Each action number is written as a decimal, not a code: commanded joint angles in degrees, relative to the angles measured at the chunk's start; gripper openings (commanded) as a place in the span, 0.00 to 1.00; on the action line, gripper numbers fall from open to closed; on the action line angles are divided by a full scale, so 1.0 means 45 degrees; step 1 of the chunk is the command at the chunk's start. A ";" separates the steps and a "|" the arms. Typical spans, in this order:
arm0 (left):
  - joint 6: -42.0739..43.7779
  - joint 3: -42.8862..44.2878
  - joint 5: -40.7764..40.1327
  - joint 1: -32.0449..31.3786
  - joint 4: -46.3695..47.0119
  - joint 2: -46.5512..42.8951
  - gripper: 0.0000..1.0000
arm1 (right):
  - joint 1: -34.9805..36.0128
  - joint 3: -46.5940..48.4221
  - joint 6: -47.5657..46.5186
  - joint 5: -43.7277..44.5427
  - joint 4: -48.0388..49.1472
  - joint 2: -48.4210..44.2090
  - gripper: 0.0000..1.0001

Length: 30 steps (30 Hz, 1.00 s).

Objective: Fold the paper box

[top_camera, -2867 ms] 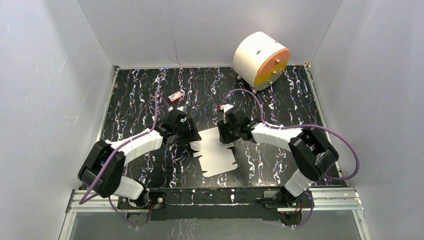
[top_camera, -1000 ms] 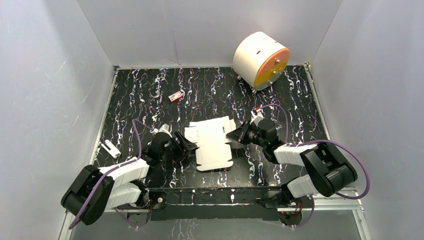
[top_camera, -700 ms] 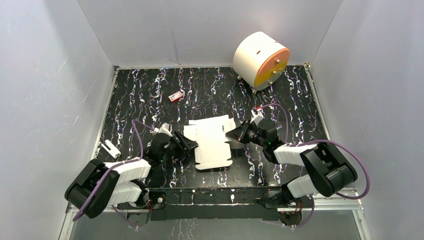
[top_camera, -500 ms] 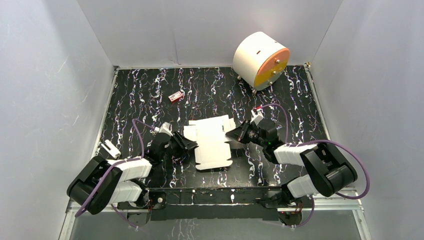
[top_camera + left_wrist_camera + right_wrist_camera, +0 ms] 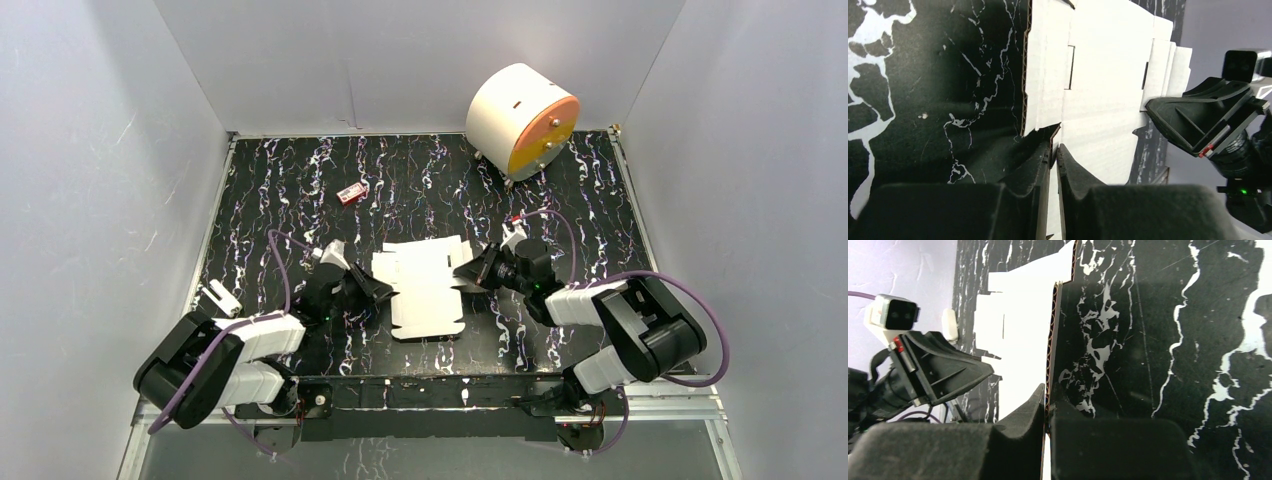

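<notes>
White paper box; black table (white marbled veins); orange-faced cylinder.

The overhead view is evenly, softly lit from above, with only faint shadows cast beside the arms on the surface. In the right wrist view the paper box is blown out to near-featureless white — creases barely seen — while the near fingers are rendered dark and blurred.
</notes>
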 commanded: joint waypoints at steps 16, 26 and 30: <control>0.3833 0.4662 -0.4967 -0.3332 -0.5864 0.0998 0.13 | 0.0695 0.1072 -0.1605 0.1427 -0.1399 0.0501 0.00; 0.4914 0.6660 -0.6541 -0.4139 -0.8382 0.3009 0.14 | 0.1200 0.1619 -0.2623 0.2671 -0.2855 0.0301 0.00; 0.5340 0.7496 -0.7272 -0.4577 -0.9632 0.3788 0.17 | 0.1342 0.1808 -0.2805 0.2885 -0.3094 0.0373 0.00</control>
